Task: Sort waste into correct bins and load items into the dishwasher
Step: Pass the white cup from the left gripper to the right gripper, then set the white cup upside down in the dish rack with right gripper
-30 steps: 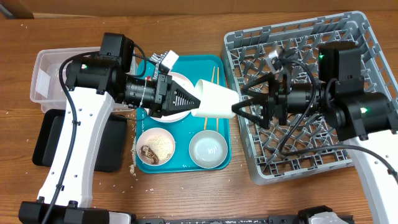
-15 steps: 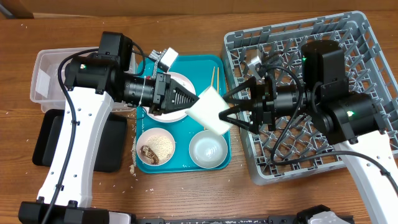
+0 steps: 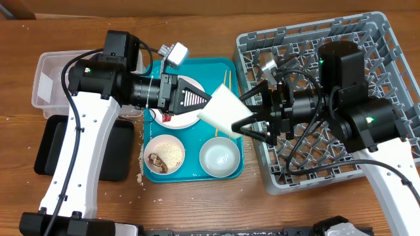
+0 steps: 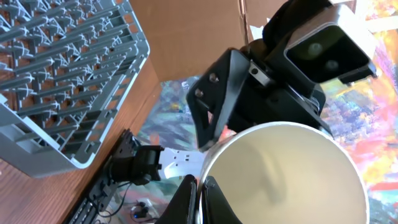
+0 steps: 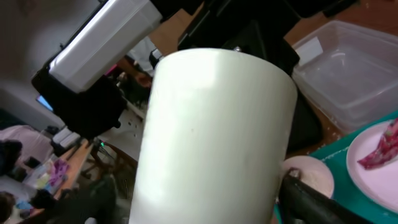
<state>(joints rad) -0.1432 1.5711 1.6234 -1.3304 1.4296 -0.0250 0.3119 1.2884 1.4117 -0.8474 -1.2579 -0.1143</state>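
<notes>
The left gripper (image 3: 205,105) pinches the rim of the white cup (image 3: 223,113) and holds it in the air over the teal tray (image 3: 193,167). The right gripper (image 3: 253,118) has its fingers spread on both sides of the cup (I cannot tell if they press it). To do this well, the right one should squeeze tight before the left lets go. The tray lies on the wooden table (image 3: 262,210), between the grey rack (image 3: 367,39) and the clear tub (image 3: 49,72). Many rack pegs hold nothing.
</notes>
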